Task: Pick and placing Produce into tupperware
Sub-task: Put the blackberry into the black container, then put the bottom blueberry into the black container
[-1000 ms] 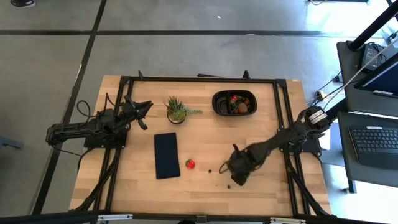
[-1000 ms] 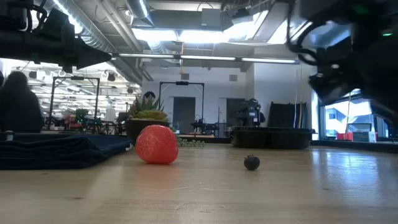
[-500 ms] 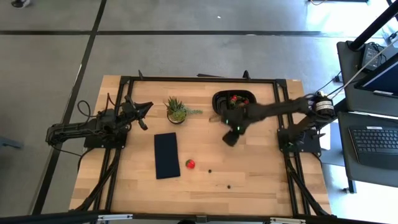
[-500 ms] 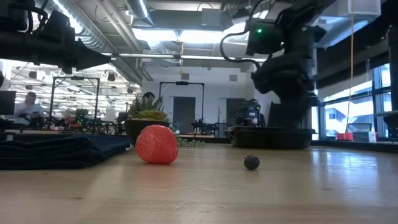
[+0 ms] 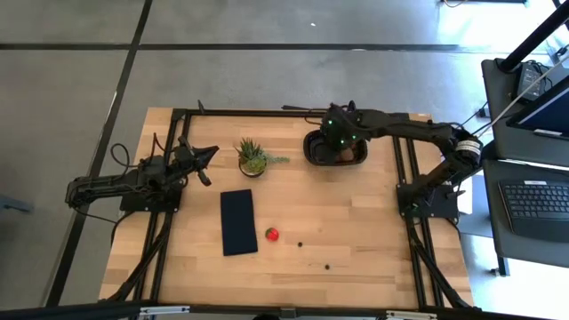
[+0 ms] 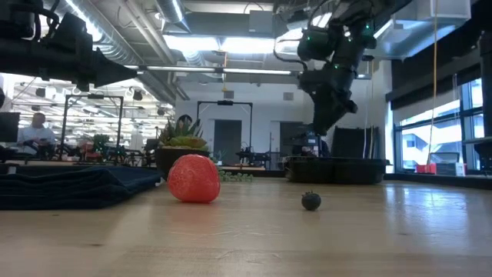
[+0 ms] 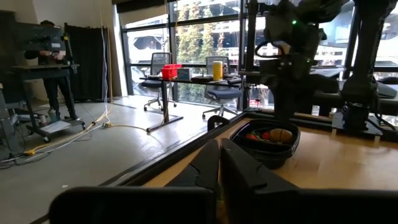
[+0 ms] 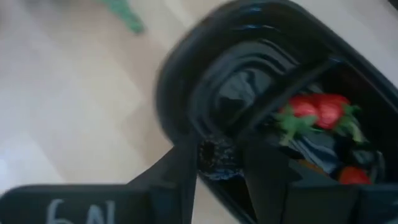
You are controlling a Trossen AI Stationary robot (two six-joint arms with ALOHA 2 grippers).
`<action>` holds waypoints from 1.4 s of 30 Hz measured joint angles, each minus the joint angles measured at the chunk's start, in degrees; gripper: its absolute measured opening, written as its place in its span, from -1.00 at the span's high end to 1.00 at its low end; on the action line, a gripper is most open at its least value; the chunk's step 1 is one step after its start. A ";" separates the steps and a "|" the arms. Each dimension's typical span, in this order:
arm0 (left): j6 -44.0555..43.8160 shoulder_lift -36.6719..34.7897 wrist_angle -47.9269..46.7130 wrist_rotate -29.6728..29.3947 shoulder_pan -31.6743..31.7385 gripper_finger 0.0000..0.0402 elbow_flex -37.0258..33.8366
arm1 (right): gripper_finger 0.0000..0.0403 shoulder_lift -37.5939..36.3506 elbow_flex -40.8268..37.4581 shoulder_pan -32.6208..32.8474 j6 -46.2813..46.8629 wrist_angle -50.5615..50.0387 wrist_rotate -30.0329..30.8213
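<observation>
We see the right gripper (image 8: 221, 163) poised over the black tupperware (image 5: 311, 153) at the far side of the worktop (image 5: 373, 240), the right arm stretched across from its base on the right. In the right wrist view its jaws are clenched on a small dark berry (image 8: 216, 155), pinched between the two fingers directly above the container's interior. Inside the tupperware lie red strawberry pieces (image 8: 317, 111) with green tops, and in the left wrist view a brownish oval piece (image 7: 281, 134) sits among them.

The left gripper (image 5: 208, 160) waits at the left side of the worktop, near the spiky potted plant (image 5: 252, 156) – its jaws are pressed together with nothing between them, as the left wrist view shows.

Produce not yet in the container remains on the open wood toward the near edge: a red strawberry (image 5: 272, 234) just beside the right edge of the flat dark pad (image 5: 238, 221), a tiny dark berry (image 5: 300, 244) near it to the right, and another dark berry (image 5: 327, 265) further right and closer to the near edge. In the low view the strawberry (image 6: 193, 178) stands large in front, one dark berry (image 6: 310, 201) sits apart from it on the wood, and the right arm hangs down above the tupperware (image 6: 334, 169) in the background – a seated person is visible far off at the left of the room
</observation>
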 joint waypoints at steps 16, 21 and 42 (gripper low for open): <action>0.00 0.01 0.03 -1.40 0.00 0.79 -0.01 | 0.41 0.00 -10.88 -6.46 0.11 11.26 2.00; 0.00 0.02 0.04 -1.40 0.00 0.76 0.00 | 0.41 0.01 -10.91 -6.46 -0.06 12.06 1.93; 0.00 0.01 0.04 -1.38 -0.01 0.84 -0.01 | -0.18 -5.81 -7.80 -1.97 0.87 13.54 -0.31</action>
